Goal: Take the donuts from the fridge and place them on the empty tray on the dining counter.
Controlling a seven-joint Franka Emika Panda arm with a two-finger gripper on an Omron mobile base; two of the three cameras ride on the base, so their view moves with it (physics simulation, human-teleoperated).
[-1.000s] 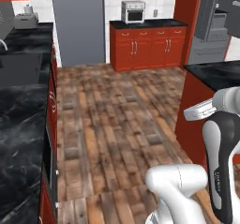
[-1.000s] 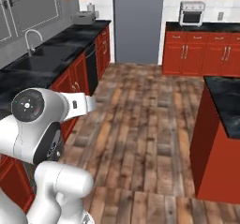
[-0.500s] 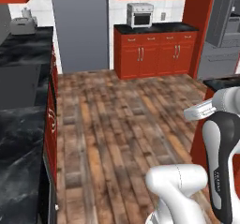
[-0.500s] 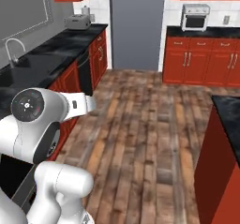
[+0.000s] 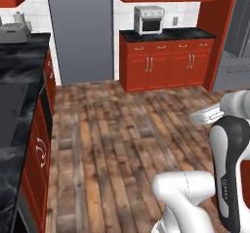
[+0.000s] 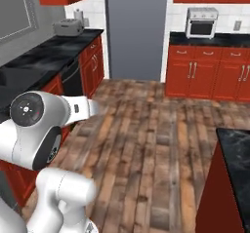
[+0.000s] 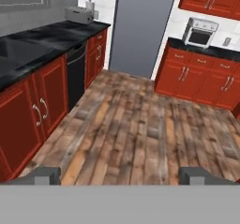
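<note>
My gripper [image 7: 121, 175] is open in the hand view, its dark fingertips [image 7: 42, 174] far apart with nothing between them, high above the wood floor. A tall plain grey front [image 5: 80, 32] stands at the far wall, also in the right base view [image 6: 137, 29]. No handles show on it, so I cannot tell whether it is the fridge. A second grey appliance [image 5: 238, 42] sits at the right edge of the left base view. A corner of the dining counter [image 6: 237, 151], black marble on a red base, lies at lower right in the right base view. The donuts and the empty tray are out of view.
A black counter on red cabinets [image 6: 53, 56] runs along the left with a toaster [image 6: 68, 27]. Red cabinets [image 5: 166, 61] with a toaster oven [image 5: 149, 20] stand at the back right. The wood floor [image 5: 122, 129] lies open between them.
The whole picture has shifted: the base has driven forward, so the grey front and back cabinets are nearer and larger. The arm keeps the same pose.
</note>
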